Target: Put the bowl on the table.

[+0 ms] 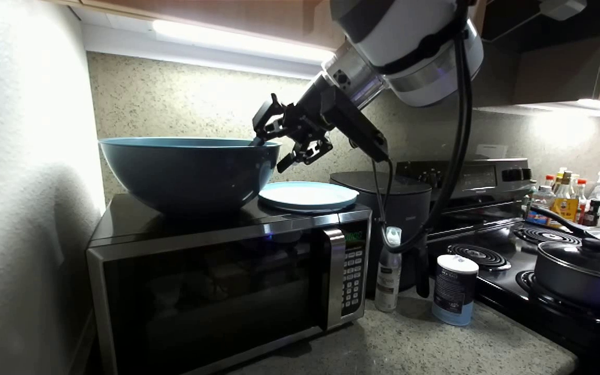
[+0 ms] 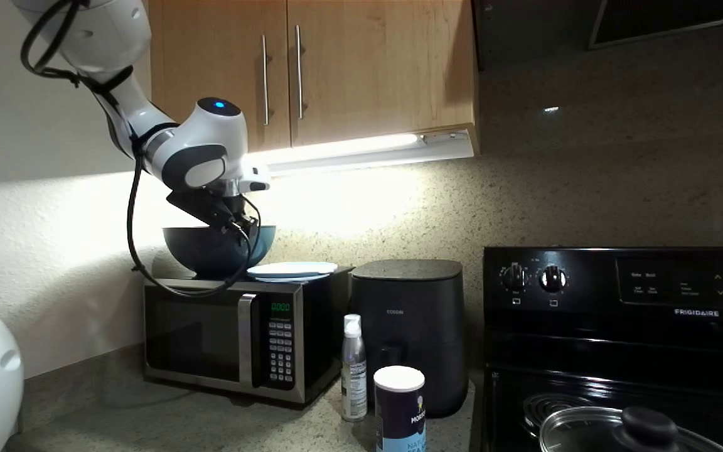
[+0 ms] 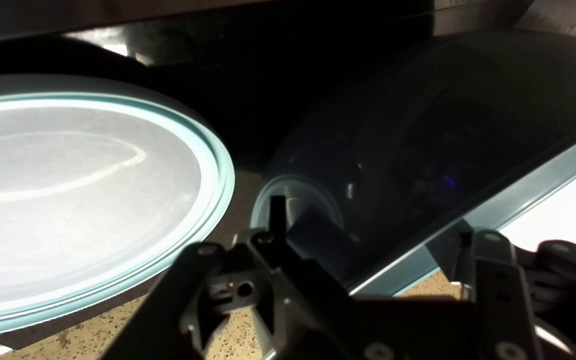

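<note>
My end effector (image 1: 273, 154) straddles the rim of the bowl (image 1: 190, 177), its 2 fingers (image 3: 278, 220) spread wide with a gap between them. The wrist view shows the bowl's wall running between the 2. 1 finger seems to dip inside the rim and its mate sits near the outer wall; whether either touches, I can't tell from here. Nothing is pinched.

The bowl stands upright on top of the microwave (image 1: 216, 297) in both exterior views, so it isn't on the table (image 1: 383, 349) yet. I'd call the reach done, or nearly, and everything after it left: close on the wall, lift, bring the bowl out past the microwave's front, lower it, let go. That's 1 step of about 6 by my count.

The plate (image 1: 308, 194) lies just beside the bowl, also on the microwave, so I'd want to lift straight up before swinging across. Farther out, the table carries the microwave, the air fryer (image 2: 418, 339), the spray bottle (image 1: 387, 286) and the salt can (image 1: 455, 299); I judge the last 2 worth steering around. Beyond them is the stove (image 1: 503, 276), with a lidded pan (image 1: 576, 281) on it.
</note>
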You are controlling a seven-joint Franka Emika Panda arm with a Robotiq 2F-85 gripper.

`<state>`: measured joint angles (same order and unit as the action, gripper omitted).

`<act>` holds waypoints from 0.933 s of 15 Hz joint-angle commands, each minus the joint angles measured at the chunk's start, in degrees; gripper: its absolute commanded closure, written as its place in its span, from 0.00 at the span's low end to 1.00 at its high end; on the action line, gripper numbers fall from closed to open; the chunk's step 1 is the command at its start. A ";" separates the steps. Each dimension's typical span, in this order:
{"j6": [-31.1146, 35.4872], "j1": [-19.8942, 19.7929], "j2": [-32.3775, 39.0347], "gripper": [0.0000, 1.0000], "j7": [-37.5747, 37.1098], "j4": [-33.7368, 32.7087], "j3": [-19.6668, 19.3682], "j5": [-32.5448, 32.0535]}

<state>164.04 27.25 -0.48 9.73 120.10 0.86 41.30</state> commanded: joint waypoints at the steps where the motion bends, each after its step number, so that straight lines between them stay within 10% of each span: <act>1: -0.27 -0.04 -1.81 0.59 -0.10 1.33 -0.04 0.04; 7: -1.36 -0.23 -3.98 0.92 -1.97 3.48 -0.50 -2.44; 14: -24.54 -6.36 -14.92 0.92 -0.90 8.26 3.13 -5.56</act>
<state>149.41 24.57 -8.28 8.46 124.81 1.77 35.68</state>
